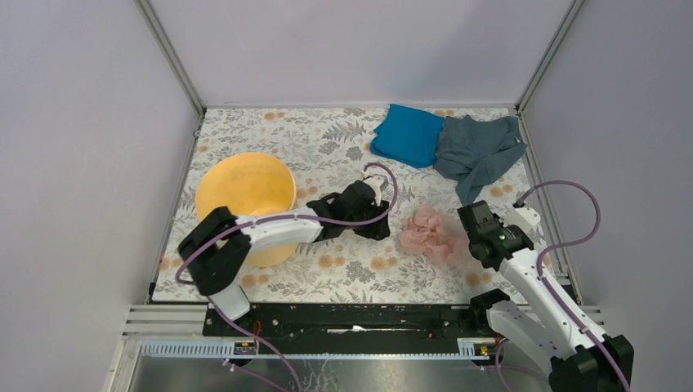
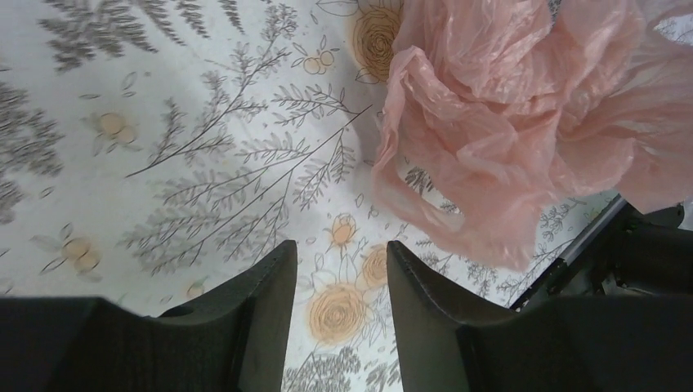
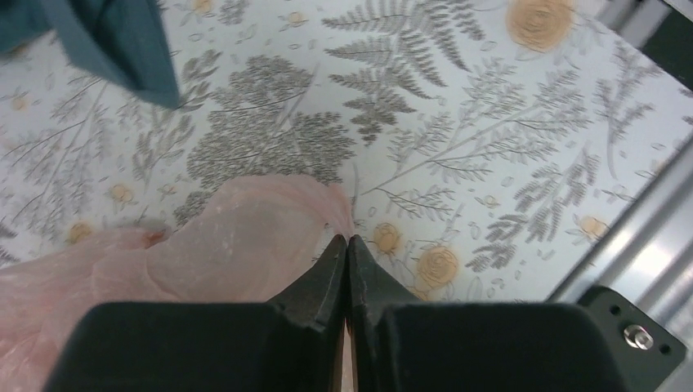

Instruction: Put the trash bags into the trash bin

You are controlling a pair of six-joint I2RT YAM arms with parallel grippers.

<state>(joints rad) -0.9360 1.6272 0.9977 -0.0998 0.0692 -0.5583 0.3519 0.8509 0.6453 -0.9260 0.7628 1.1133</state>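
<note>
The right jaws were pressed tip to tip, and the right wrist view showed a thin fold of the trash bag (image 3: 237, 237) caught at their very ends, with a sliver of pink between the fingertips (image 3: 331, 265). That bite looked shallow. The film was slick and wrinkly, so I judged that it could slide out as soon as the arm lifted, or that only one layer would come up while the rest trailed.

The left jaws stood apart with bare worktop (image 2: 204, 122) between them. They gripped nothing, and the crumpled bag (image 2: 523, 122) lay just ahead and to one side of them, not touching. If they closed where they were, they would have shut on air or scraped the floral surface.

In the top view the bag (image 1: 429, 233) sat bunched on the worktop (image 1: 327, 147) between the two arms, well apart from the trash bin (image 1: 237, 184). The bin stood at the far left, with the left arm's forearm crossing over its near wall. A carry from the right side would therefore have had to pass the left arm, and the loose film could have snagged on that arm's cable or draped over it.

The bag was smaller than the bin's mouth. A release from too high or off-centre could have left it hanging over the rim, and a knock from the left forearm might have shifted the light bin.

The blue cloth (image 1: 409, 135) and the grey-blue cloth (image 1: 478, 151) lay at the far edge, clear of the likely path.
</note>
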